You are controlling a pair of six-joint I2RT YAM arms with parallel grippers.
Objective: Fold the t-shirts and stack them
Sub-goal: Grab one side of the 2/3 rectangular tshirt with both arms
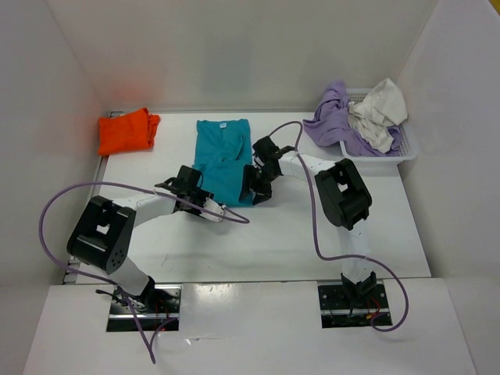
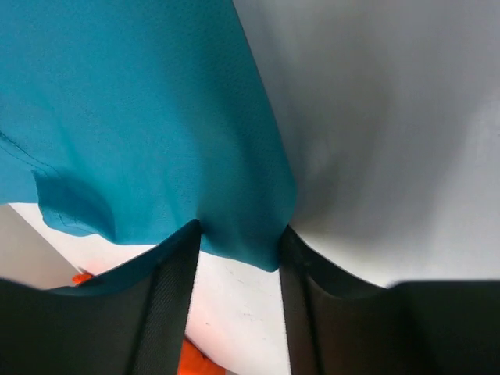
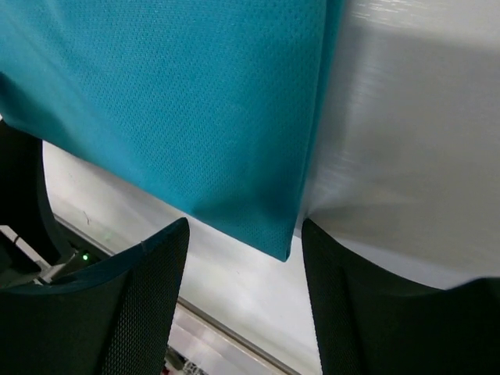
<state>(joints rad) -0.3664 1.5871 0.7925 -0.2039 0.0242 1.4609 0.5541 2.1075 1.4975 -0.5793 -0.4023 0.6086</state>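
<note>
Bolted at the near edge of the white desk [image 1: 297, 242], the left arm [image 1: 101, 234] and right arm [image 1: 344, 195] reach to the near hem of a flat teal-blue cloth t-shirt [image 1: 221, 152] lying mid-desk. The left pincer [image 2: 238, 238] stands open around the shirt's near left corner, not clamping it. The right pincer [image 3: 244, 234] stands apart around the near right corner, not clamping it. A folded orange cloth t-shirt [image 1: 125, 131] sits at the far left corner. A lavender purple t-shirt [image 1: 332, 117] and an off-white t-shirt [image 1: 379, 113] are heaped in a white plastic mesh basket [image 1: 410, 148] at the far right corner.
</note>
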